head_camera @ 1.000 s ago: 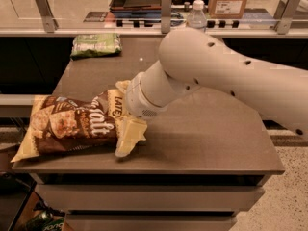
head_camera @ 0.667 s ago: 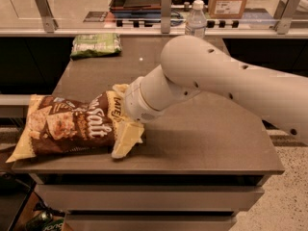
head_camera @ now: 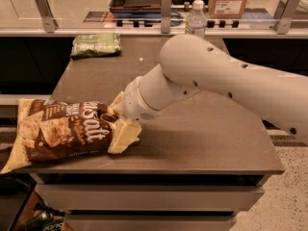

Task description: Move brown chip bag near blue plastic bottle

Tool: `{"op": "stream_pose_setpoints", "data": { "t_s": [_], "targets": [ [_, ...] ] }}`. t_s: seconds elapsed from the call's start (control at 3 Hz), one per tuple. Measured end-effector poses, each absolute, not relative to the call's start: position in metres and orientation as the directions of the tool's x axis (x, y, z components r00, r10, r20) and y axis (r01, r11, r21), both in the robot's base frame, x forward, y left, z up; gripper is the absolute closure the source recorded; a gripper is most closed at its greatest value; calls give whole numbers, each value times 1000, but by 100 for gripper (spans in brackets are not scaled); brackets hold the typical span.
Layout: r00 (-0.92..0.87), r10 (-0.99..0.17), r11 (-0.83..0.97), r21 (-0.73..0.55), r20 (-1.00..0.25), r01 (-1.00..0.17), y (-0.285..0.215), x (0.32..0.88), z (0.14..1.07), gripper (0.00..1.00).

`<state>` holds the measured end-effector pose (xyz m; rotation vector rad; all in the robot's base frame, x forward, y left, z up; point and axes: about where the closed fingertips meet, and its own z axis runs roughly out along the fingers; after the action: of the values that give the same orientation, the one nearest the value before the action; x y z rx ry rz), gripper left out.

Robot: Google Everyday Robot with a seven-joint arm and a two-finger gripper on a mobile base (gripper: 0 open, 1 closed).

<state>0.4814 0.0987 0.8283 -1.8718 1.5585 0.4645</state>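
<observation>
The brown chip bag (head_camera: 62,131) lies flat at the table's front left, its left end hanging over the table edge. Its cream right end (head_camera: 124,136) is crumpled under my wrist. My gripper (head_camera: 119,113) is at that right end of the bag, mostly hidden behind the white wrist of my arm (head_camera: 202,76). The blue plastic bottle (head_camera: 195,19) stands upright at the table's far edge, right of centre, partly behind my arm and far from the bag.
A green bag (head_camera: 95,44) lies at the table's far left. A railing with metal posts (head_camera: 166,6) runs behind the table (head_camera: 211,138), with boxes and a tray on the counter beyond. The table's front edge is just below the bag.
My wrist has shifted slightly left and toward the front edge, and the bag has slid a little left with it. The bottle has not moved.
</observation>
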Motion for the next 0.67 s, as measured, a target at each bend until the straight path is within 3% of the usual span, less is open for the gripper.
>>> {"op": "stream_pose_setpoints", "data": {
  "t_s": [0.33, 0.67],
  "targets": [
    [231, -734, -82, -253, -639, -964, 99, 481, 828, 89],
    [234, -734, -85, -256, -638, -963, 100, 480, 829, 100]
  ]
}}
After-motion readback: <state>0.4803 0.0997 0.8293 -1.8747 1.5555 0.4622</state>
